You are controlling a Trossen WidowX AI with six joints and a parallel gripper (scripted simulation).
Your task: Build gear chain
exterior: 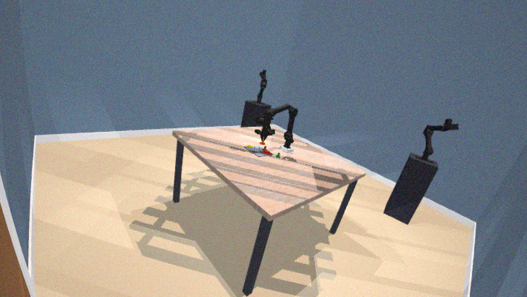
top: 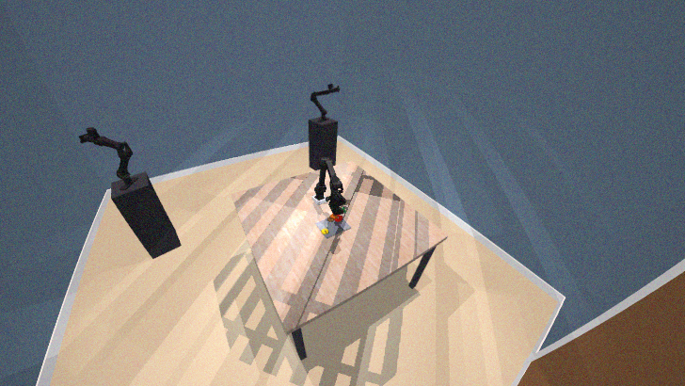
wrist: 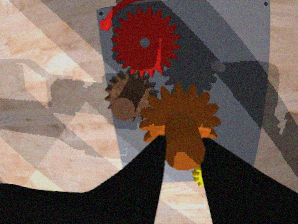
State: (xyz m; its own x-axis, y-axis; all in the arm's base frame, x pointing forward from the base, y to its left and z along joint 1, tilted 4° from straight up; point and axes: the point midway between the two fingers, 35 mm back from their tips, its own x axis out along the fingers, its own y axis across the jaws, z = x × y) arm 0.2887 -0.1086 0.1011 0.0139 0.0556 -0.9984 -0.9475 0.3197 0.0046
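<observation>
My gripper [wrist: 185,144] [exterior: 263,140] is shut on the knob of an orange gear [wrist: 180,107] [exterior: 262,143]; the gear hangs above the grey board [wrist: 245,35] [exterior: 261,154] [top: 342,227]. The red gear [wrist: 127,42] [exterior: 267,152] [top: 339,218] is on the board. A brown gear [wrist: 131,92] [exterior: 264,148] with a knob stands beside it, its teeth close to the red ones. The yellow gear [top: 325,232] [exterior: 249,146] is at the board's other end; the held gear and a finger mostly hide it in the wrist view. A green gear [exterior: 278,155] [top: 343,209] stands on the table off the board. The held gear hides pegs under it.
The red arrow [wrist: 106,24] curves beside the red gear. The arm's white base [exterior: 286,148] [top: 318,199] stands on the table near the board. Two other arms stand on dark pedestals [top: 145,216] [top: 322,142] off the table. Dark shadows cross the board.
</observation>
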